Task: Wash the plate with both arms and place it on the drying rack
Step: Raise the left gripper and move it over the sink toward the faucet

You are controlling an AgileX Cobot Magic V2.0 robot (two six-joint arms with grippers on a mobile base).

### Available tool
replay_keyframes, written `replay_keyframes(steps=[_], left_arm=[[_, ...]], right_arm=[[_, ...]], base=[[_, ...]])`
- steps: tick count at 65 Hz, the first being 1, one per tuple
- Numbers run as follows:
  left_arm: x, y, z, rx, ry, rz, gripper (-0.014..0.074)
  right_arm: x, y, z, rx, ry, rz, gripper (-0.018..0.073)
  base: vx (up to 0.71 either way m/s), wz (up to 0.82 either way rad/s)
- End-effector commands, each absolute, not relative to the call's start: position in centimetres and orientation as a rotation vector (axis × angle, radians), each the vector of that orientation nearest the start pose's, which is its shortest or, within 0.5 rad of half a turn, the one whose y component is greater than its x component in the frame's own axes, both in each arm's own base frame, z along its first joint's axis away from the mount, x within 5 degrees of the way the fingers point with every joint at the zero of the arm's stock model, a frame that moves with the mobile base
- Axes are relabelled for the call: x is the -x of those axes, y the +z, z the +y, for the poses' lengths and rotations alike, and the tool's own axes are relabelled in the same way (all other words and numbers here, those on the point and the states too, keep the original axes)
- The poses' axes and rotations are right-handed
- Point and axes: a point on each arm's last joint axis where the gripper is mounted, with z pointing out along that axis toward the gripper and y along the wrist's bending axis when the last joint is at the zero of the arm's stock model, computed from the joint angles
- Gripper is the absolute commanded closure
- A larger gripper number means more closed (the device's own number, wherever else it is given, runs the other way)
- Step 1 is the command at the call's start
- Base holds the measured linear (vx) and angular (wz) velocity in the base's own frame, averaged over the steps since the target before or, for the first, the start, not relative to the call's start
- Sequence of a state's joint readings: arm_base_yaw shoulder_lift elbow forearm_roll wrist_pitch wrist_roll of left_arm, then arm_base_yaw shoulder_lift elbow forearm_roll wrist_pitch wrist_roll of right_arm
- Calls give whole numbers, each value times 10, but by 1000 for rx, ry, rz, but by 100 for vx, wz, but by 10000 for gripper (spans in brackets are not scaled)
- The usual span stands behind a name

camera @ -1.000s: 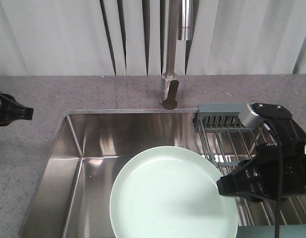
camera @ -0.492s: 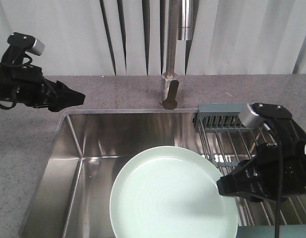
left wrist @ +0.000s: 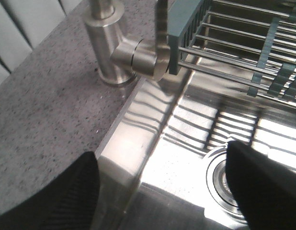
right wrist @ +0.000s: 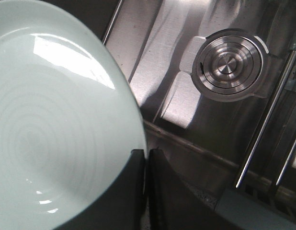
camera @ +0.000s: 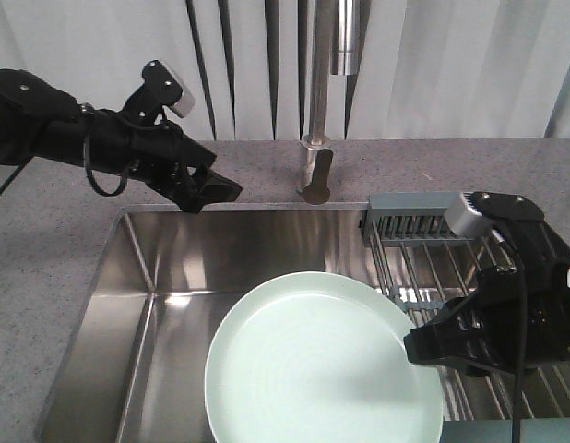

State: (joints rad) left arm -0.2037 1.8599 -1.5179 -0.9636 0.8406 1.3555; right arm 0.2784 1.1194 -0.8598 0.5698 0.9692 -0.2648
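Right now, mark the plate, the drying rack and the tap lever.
plate (camera: pixel 313 369), front view, centre of its face.
drying rack (camera: pixel 409 224), front view, slotted end compartment.
tap lever (left wrist: pixel 141 57), left wrist view, its round barrel.

The left arm (camera: pixel 77 138) and right arm (camera: pixel 529 318) are matte black and blocky, each with a small silver-grey box (camera: pixel 171 93) mounted near its tapered black fingers (left wrist: pixel 50 194) and thin black cables (camera: pixel 516 425) trailing along it.
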Motion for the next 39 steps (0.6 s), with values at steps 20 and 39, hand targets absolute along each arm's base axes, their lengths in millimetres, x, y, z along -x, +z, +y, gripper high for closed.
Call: replay_keyframes(steps=[20, 39], left_arm=[[-416, 311, -188, -1256, -631, 1744, 69], [-432, 311, -212, -1295, -633, 1671, 69]], right_arm=[[-184, 317, 96, 399, 762, 2515, 566], [-184, 317, 96, 399, 761, 2514, 566]], base=[[0, 0], [0, 0]])
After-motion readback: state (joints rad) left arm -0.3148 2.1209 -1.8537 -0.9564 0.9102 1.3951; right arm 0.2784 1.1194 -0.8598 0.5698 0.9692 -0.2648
